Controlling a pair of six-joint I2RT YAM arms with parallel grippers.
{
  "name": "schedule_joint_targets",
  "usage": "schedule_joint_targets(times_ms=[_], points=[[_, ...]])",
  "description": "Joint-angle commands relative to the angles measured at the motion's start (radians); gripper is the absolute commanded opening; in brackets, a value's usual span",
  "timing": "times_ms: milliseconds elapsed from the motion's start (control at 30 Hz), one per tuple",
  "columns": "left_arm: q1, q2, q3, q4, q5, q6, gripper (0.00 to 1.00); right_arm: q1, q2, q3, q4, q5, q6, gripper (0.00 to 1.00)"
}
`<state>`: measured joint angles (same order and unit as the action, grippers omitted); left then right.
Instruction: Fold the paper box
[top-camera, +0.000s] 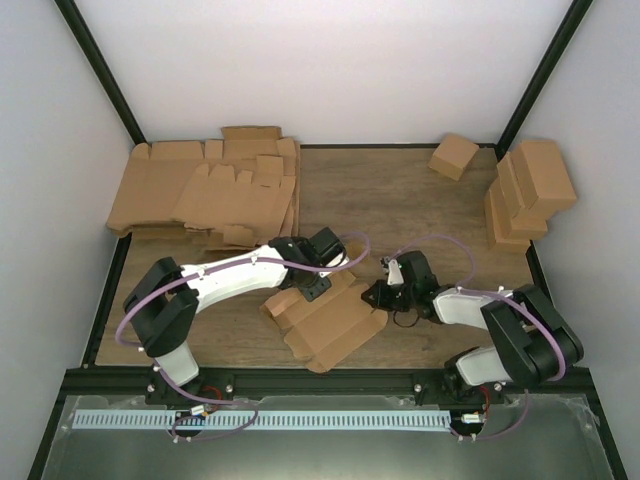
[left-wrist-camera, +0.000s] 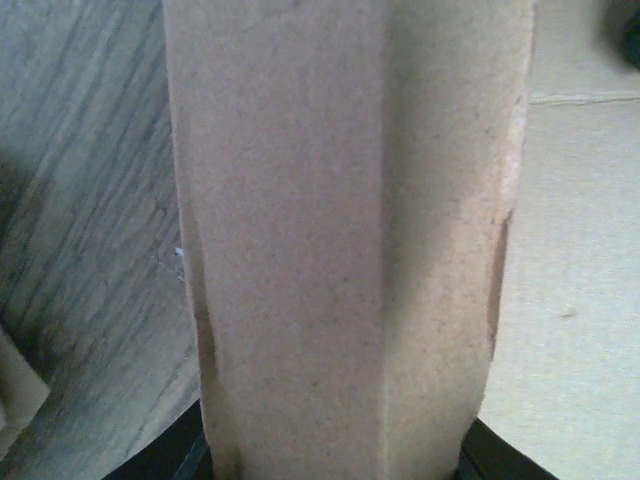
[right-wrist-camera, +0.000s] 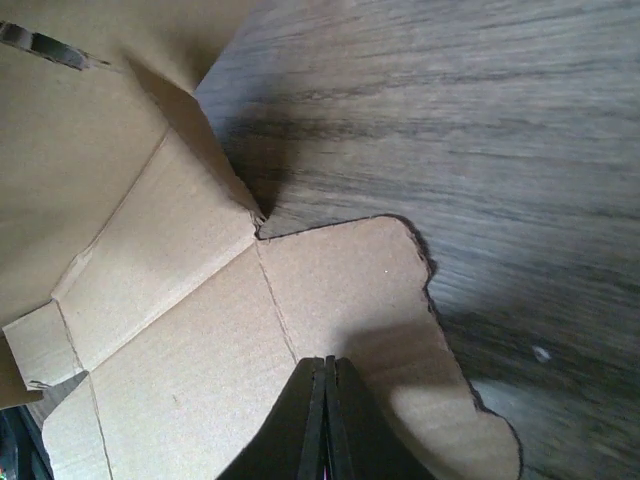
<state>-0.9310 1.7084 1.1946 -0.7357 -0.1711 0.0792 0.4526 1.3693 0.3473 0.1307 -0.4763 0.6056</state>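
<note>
While left pincer (top-camera: 312, 286) grasps the paper box (top-camera: 335, 330) flap | right pincer (right-wrist-camera: 325, 385) clenched above another flap

Matt cardboard box (top-camera: 335, 325), wood-grain table (top-camera: 400, 210)

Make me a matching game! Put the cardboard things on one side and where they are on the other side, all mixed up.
Things:
1. flat cardboard pile
2. stack of boxes
3. lone box
4. half-folded sheet

Places:
A. between the two arms
B. far left corner of the table
C. against the right wall
D. by itself near the back wall

Pairs: 1-B, 2-C, 3-D, 4-A
</note>
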Motion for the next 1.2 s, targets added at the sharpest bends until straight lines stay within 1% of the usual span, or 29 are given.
schedule_joint_targets(times_ms=[0, 167, 333, 567, 733, 1033, 1167], points=[[-0.017, -0.035, 0.003, 0.011, 0.064, -0.012, 0.38, -0.005, 0.059, -0.004, 0.016, 0.003, 0.026, 0.01], [0.003, -0.063, 0.002, 0.041, 0.148, -0.073, 0.38, -0.005, 0.052, -0.011, 0.016, 0.007, 0.024, 0.01], [0.004, -0.052, 0.004, 0.034, 0.176, -0.050, 0.38, -0.005, 0.047, -0.016, 0.018, 0.004, 0.021, 0.01], [-0.019, -0.005, 0.009, -0.003, 0.107, -0.032, 0.38, -0.005, -0.005, -0.024, 0.011, 0.035, 0.025, 0.02], [-0.050, -0.005, 0.030, -0.018, 0.064, -0.041, 0.38, -0.005, 0.030, -0.024, 0.035, 0.017, 0.019, 0.02], [-0.105, 0.009, 0.061, -0.024, 0.053, -0.071, 0.38, -0.004, 0.075, -0.024, 0.099, -0.021, 0.028, 0.02], [-0.111, 0.022, 0.062, -0.026, 0.026, -0.067, 0.38, -0.003, 0.057, -0.025, 0.098, -0.036, 0.017, 0.03]])
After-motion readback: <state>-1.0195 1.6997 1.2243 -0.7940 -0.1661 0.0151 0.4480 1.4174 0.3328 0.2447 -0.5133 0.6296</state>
